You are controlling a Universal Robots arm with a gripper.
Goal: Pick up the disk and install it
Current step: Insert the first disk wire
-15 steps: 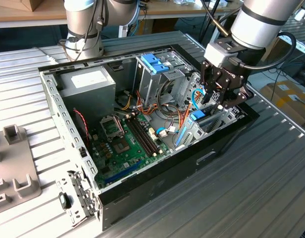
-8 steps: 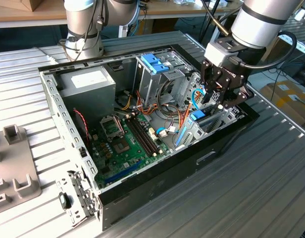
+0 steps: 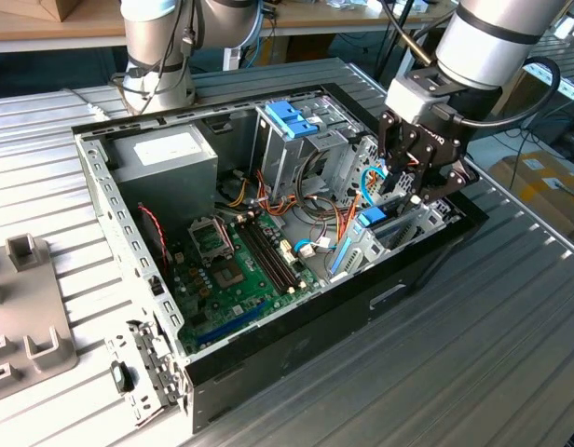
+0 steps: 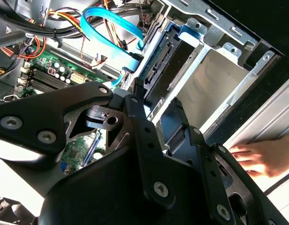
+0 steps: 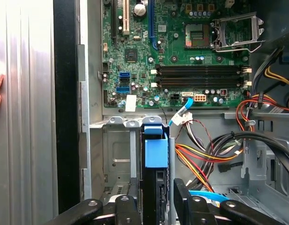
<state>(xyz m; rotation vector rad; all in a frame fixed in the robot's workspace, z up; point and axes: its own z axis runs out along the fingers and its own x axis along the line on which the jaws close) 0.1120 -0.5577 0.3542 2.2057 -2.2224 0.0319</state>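
Observation:
The disk (image 5: 156,152) stands on edge in its light-blue carrier frame, partway down in a grey metal bay (image 5: 116,154) at the end of the open computer case (image 3: 296,358). My gripper (image 5: 156,187) is part open above the disk, with nothing held between its black fingers. In the exterior view the gripper (image 3: 405,191) hangs over the case's end on the exterior view's right, and the carrier's blue end (image 3: 372,219) shows just below it. In the second wrist view the disk's connector edge (image 4: 162,65) lies along a finger (image 4: 140,110), beside the bay's bare metal wall (image 4: 215,86).
The green motherboard (image 3: 236,265) covers the case floor. Red, orange and black cable bundles (image 5: 205,154) and a blue flat cable (image 4: 111,21) run close to the bay. A tall drive cage with a fixed blue latch (image 3: 292,116) stands behind. A person's hand (image 4: 257,157) rests outside the case.

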